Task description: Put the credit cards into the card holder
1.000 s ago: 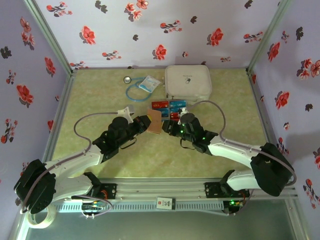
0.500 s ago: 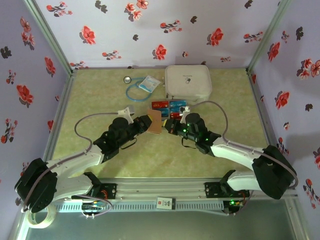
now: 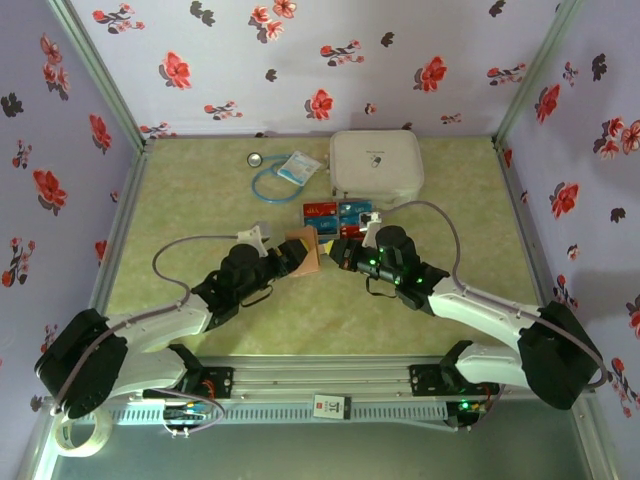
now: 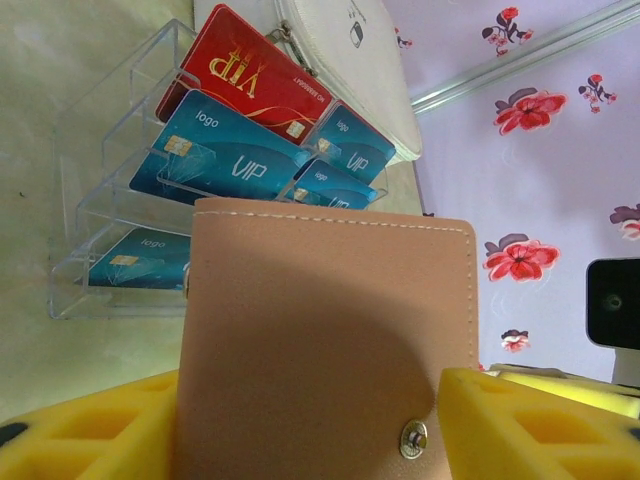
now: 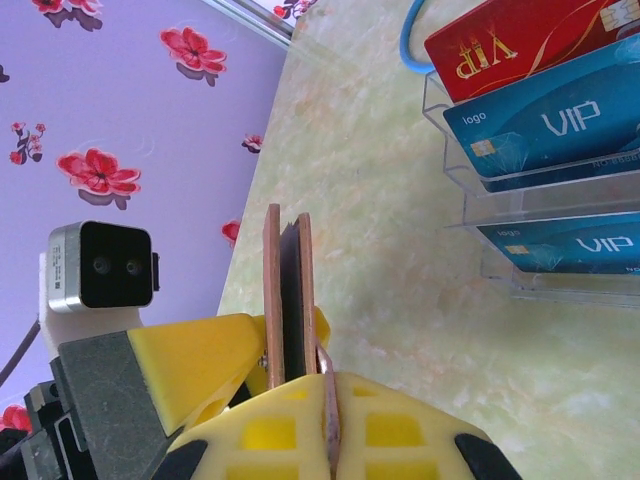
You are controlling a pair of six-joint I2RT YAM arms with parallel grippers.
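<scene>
The right pincer point(image 5: 330, 412) pinches a flap of the flat pinkish-brown leather card holder point(image 4: 330, 320). The left pincer point(image 4: 310, 405) is spread wide, with a finger on each side of it. Just behind it, red and blue credit cards point(image 4: 230, 165) stand in a clear plastic rack point(image 4: 70, 240). Farther back is a white zip case point(image 4: 345, 50).

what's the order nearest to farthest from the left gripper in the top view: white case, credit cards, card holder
From the left gripper:
1. card holder, right at its fingertips, mid-table.
2. credit cards, just beyond it, slightly to the right.
3. white case, farthest, at the back behind the cards.
</scene>
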